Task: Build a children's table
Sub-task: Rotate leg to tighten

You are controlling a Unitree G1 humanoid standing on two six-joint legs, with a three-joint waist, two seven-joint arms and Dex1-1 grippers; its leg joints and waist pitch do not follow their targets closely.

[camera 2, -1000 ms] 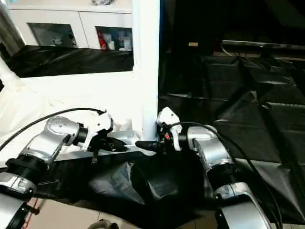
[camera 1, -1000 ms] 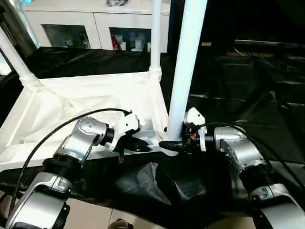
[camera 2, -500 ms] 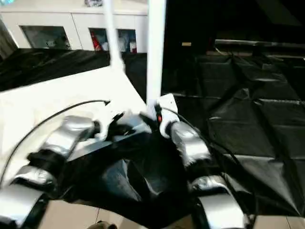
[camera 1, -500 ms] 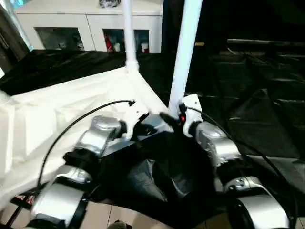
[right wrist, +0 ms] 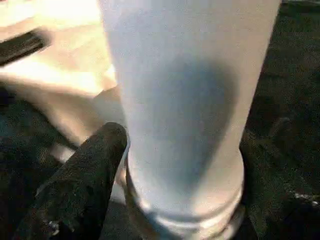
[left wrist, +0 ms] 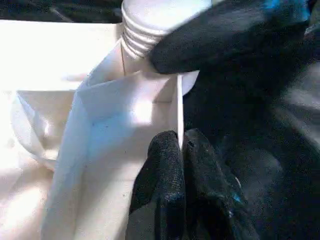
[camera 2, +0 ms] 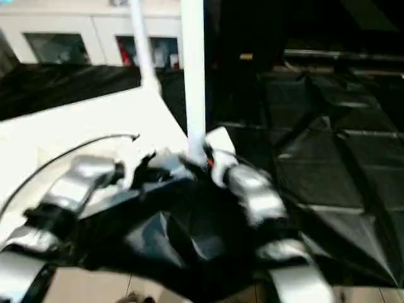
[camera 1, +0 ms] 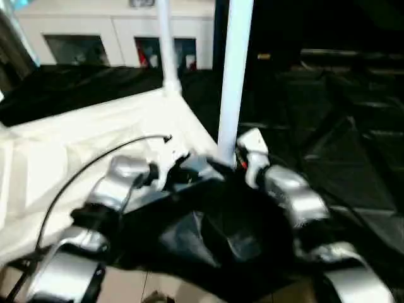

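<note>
Saw the white table top (camera 1: 82, 145) lying upside down on the left part of the surface, ribs facing up. Covered all over by a crinkly black sheet (camera 1: 328, 126), that surface. Reached close to the near edge of the surface with one corner, right above where the sheet hung down.

Counted two legs standing straight up out of corner sockets. Found the near leg (camera 1: 233, 76) at that corner by the near edge, and the far leg (camera 1: 165, 44) at the next corner, toward the back edge of the surface. Spotted a white cabinet (camera 1: 95, 31) with glass doors behind the back edge.

Pressed together, the left fingers (left wrist: 167, 150), pinching the thin side wall of the table top just beside the near leg's socket. Came in from the other side, the right fingers (right wrist: 100, 150), with one black finger touching the bottom of the near leg just above its ribbed end. Could not tell if those right fingers were squeezing the leg or standing spread around it.
</note>
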